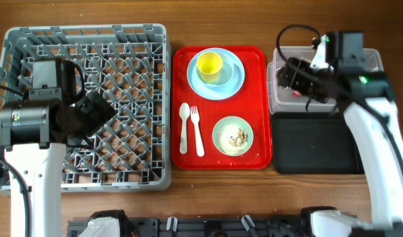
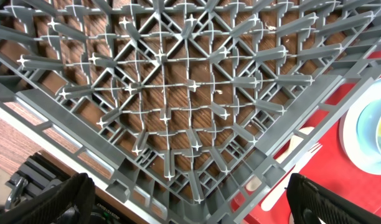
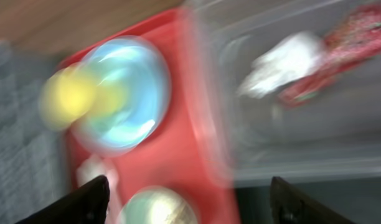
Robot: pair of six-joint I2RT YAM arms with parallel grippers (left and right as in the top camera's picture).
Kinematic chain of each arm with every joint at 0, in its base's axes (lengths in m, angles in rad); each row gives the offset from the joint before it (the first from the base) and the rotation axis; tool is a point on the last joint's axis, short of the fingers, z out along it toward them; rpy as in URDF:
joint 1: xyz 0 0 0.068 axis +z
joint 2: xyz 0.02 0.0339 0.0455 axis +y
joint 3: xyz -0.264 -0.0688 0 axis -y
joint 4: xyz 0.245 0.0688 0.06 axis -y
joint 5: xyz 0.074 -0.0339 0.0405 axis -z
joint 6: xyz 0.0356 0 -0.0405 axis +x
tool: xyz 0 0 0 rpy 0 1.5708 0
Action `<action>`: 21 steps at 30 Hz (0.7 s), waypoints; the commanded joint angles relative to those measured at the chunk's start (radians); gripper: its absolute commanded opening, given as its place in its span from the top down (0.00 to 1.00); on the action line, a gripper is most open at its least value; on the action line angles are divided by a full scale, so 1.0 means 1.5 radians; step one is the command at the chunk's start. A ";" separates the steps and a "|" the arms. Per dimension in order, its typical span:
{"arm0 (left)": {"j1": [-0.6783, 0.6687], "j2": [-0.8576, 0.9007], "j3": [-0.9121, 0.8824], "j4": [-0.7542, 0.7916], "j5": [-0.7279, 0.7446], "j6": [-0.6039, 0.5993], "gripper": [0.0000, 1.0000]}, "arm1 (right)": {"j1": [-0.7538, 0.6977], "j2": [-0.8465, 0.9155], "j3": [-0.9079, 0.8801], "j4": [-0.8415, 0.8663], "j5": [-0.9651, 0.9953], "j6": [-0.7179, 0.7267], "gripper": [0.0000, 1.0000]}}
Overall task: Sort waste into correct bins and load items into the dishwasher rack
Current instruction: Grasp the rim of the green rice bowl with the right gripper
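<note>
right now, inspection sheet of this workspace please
surface: brown wooden table
job's things: grey plastic pegged rack, no dishes seen; small yellow cup on pale blue round plate, white plastic spoon and fork, mint green bowl with rice scraps, on flat red tray; crumpled white napkin and red wrapper in clear plastic tub; black rectangular tray
clutter: nothing seen
grippers: left gripper and right gripper open
cables: black cable above right arm
surroundings: nothing seen

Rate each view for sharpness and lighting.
Overhead: sharp, evenly lit, red tray and dishwasher rack crisp. Left wrist: rack pegs in focus, bright glints on their tips. Right wrist: heavy motion blur, smearing the yellow cup, red wrapper and clear tub.
</note>
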 commanded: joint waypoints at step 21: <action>0.004 -0.003 -0.002 -0.001 -0.009 0.001 0.00 | 0.504 0.164 -0.172 0.170 0.116 0.063 0.59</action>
